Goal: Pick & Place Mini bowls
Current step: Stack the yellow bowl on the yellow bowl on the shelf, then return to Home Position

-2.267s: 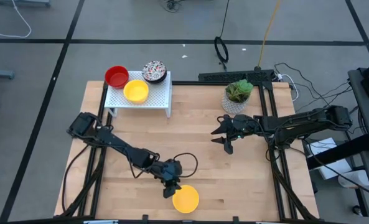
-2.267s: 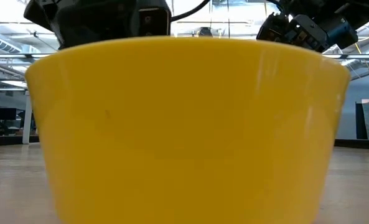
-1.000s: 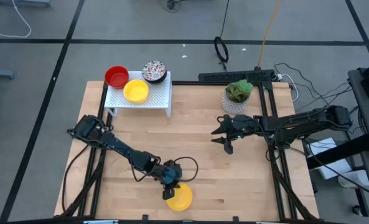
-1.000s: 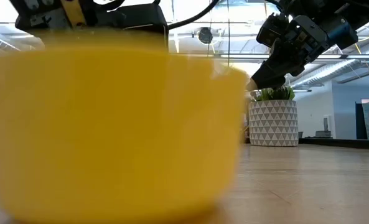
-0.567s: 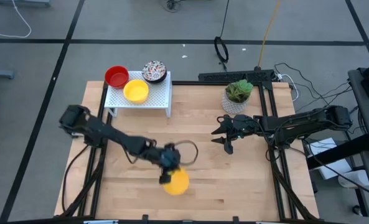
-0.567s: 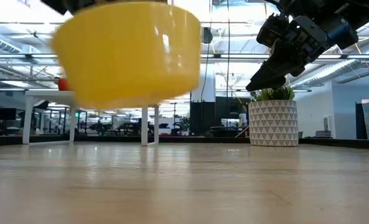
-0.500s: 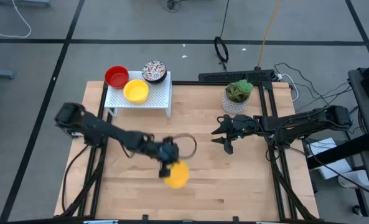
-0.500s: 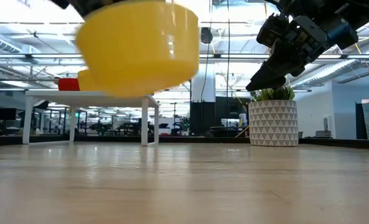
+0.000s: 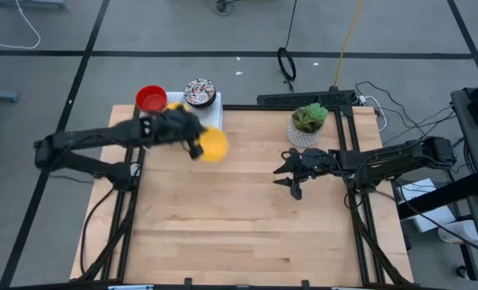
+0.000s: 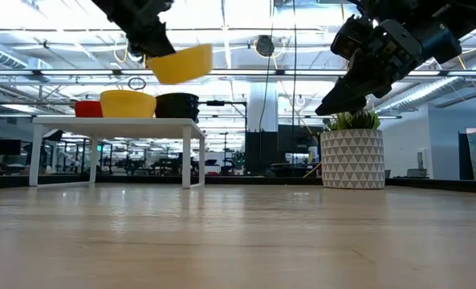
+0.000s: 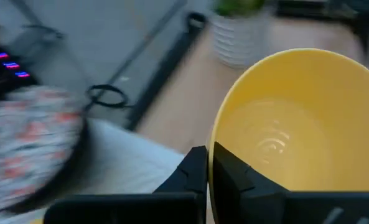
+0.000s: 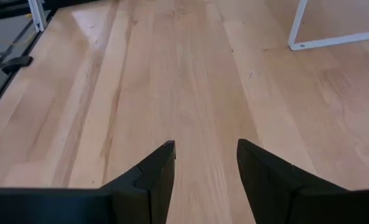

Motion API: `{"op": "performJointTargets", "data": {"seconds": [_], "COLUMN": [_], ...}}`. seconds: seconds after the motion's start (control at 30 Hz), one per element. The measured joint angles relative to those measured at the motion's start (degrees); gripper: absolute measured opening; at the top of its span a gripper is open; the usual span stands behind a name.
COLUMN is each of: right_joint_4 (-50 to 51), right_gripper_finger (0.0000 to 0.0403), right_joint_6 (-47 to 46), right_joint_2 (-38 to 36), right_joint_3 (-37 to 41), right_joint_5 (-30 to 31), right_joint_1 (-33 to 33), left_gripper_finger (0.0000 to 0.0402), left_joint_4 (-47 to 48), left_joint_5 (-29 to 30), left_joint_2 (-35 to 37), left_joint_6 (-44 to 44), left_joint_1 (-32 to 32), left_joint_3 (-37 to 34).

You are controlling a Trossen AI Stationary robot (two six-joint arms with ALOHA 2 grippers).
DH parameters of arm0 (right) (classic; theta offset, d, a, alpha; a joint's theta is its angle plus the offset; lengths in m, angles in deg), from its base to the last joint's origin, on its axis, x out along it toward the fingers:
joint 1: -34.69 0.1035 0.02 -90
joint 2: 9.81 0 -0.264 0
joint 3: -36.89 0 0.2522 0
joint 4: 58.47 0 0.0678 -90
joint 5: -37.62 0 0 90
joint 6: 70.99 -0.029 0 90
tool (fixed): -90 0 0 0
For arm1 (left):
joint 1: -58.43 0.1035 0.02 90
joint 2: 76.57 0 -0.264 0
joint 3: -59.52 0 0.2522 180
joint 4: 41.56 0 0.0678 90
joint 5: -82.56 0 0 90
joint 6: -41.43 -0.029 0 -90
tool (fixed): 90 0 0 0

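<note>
Yellow bowl point(image 9: 214, 145) pinched by left gripper point(image 9: 195, 146)

The light wooden table point(image 9: 247, 209) carries a white perforated rack point(image 10: 113, 124) at its far left corner and a white potted plant point(image 9: 307, 125) far right.

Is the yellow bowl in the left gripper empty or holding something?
Empty. The left wrist view looks into the yellow bowl, pinched at its rim by the left gripper; only bare inner surface shows.
</note>
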Motion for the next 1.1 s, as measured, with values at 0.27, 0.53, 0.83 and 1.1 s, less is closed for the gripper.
{"op": "performJointTargets", "data": {"seconds": [0.27,0.53,0.83,1.1], "right_joint_4": [0.00,0.00,0.02,0.04], "right_gripper_finger": [0.0160,0.0160,0.0160,0.0160], "right_joint_6": [5.61,7.55,7.80,8.60], "right_joint_2": [0.00,0.00,0.00,0.00], "right_joint_3": [0.00,0.00,0.00,0.00], "right_joint_5": [0.02,0.02,0.02,0.02], "right_joint_1": [-0.02,-0.02,-0.02,-0.02], "left_gripper_finger": [0.0029,0.0034,0.0035,0.0035], "left_joint_4": [7.37,11.47,12.65,12.81], "left_joint_5": [0.02,-0.02,-0.07,-0.15], "left_joint_2": [9.53,10.63,10.64,10.64], "left_joint_6": [-1.74,-2.49,-2.97,-2.34], "left_joint_1": [16.39,27.59,34.09,34.36], "left_joint_3": [0.00,0.00,0.00,0.00]}}
